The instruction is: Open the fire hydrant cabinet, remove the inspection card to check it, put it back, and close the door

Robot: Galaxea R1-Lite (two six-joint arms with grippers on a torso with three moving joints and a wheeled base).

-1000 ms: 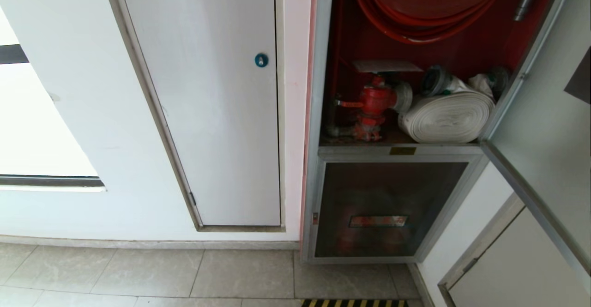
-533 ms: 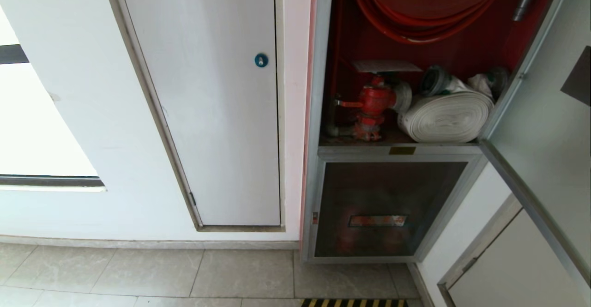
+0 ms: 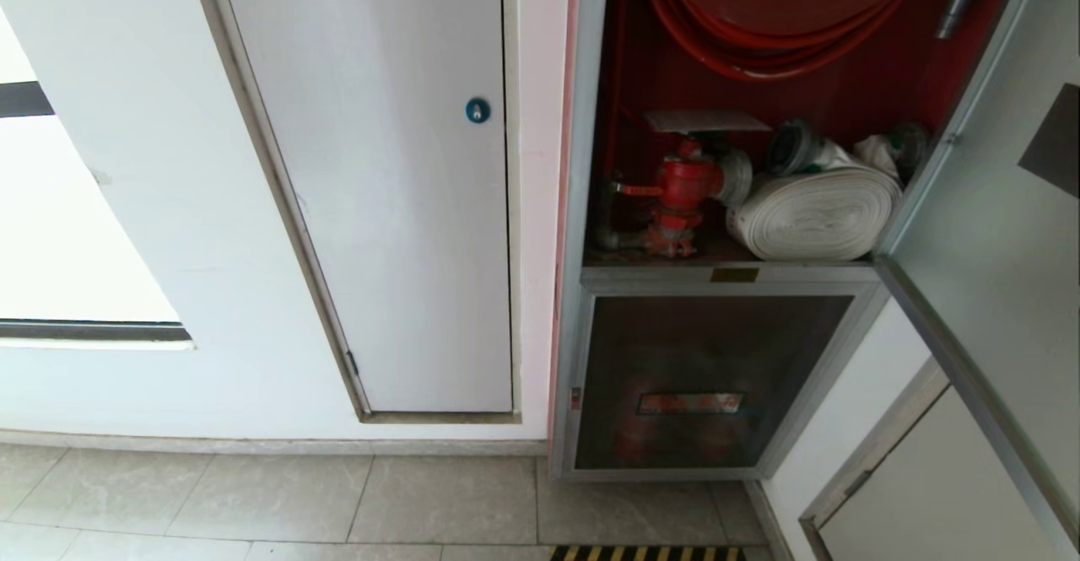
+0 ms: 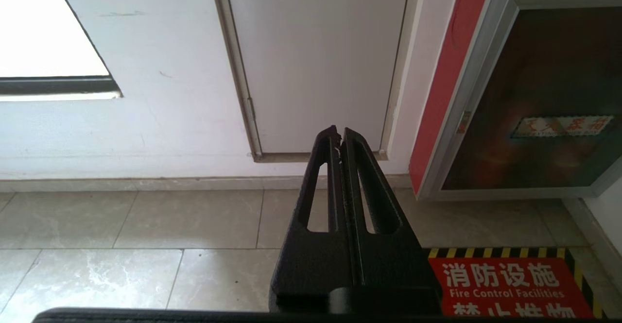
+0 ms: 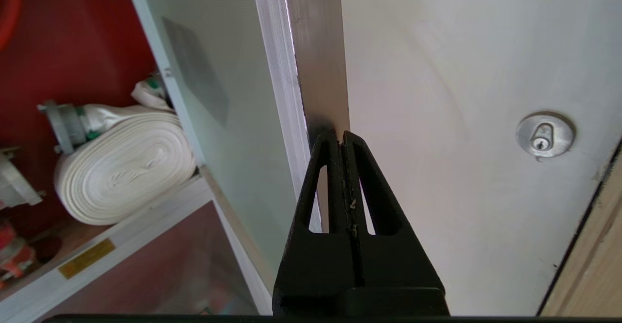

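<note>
- Fire hydrant cabinet (image 3: 582, 207): tall silver metal-framed wall unit, red inside, standing open; holds a red hose reel (image 3: 785, 13), a red valve (image 3: 683, 186) and a rolled white hose (image 3: 814, 211) on its shelf.
- Door (image 3: 996, 232): large frosted-glass panel in a silver aluminium frame, swung out to the right of the opening. Judged stiff and fairly heavy, moving only on its hinges; the glass is breakable, so push on the metal frame edge, not the pane.
- Inspection card: not clearly identified; a flat pale sheet (image 3: 707, 121) lying above the valve may be it. If so, likely light, floppy and slippery in its sleeve; pinch it at a free edge.
- Right gripper (image 5: 340, 136): black, jaws pressed together on nothing, tips at the door's frame edge; contact cannot be confirmed.
- Left gripper (image 4: 338, 132): black, jaws closed and empty, parked low over the tiled floor.
- View differences: head view shows the cabinet's contents but neither arm; only the right wrist view shows the gripper against the frame; only the left wrist view shows the red floor sign (image 4: 510, 284).
</note>
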